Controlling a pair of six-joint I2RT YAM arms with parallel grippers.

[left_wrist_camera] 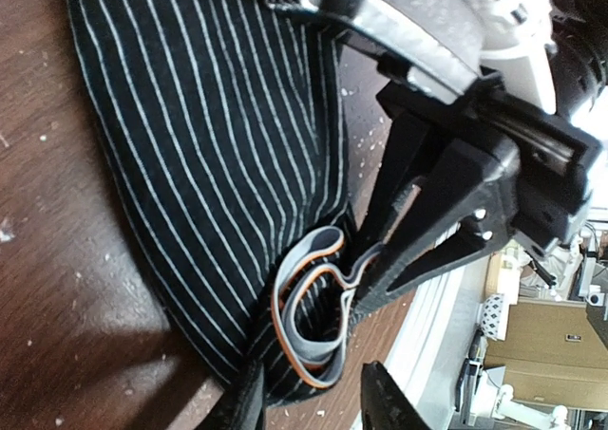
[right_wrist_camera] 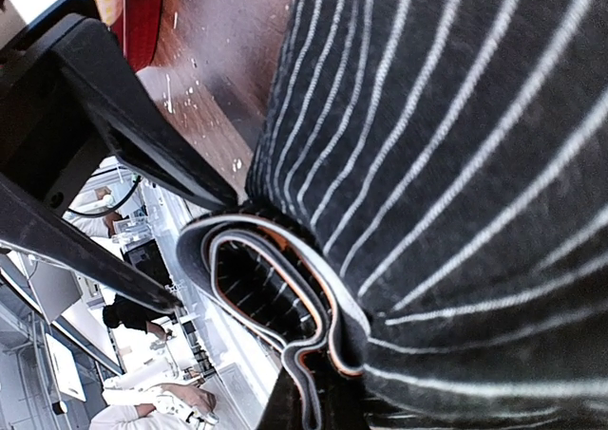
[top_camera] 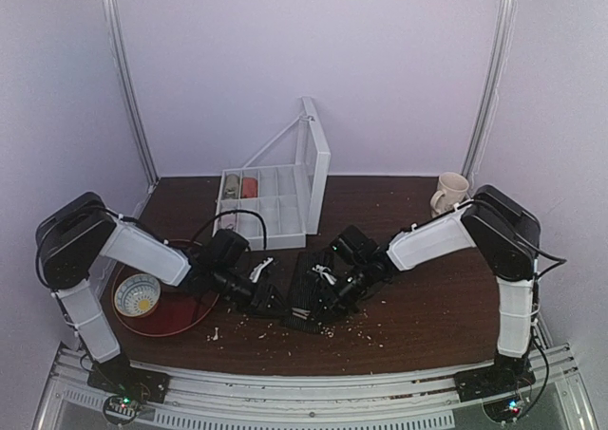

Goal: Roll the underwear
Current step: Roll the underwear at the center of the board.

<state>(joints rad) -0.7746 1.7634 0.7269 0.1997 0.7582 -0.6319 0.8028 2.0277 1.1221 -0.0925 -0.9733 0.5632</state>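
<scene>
On the desk (left_wrist_camera: 57,259), underwear (left_wrist_camera: 209,145) is clamped at its hem by the right hand (left_wrist_camera: 361,273); left hand (left_wrist_camera: 309,401) is spread apart.

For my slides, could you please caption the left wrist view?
The right hand pinches the pinstriped underwear by its curled hem.

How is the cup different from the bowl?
The cup is cream, has a handle, and stands on the bare table at the far right. The bowl has no handle, has yellow inside, and sits on a red plate at the left. Both stand upright.
</scene>
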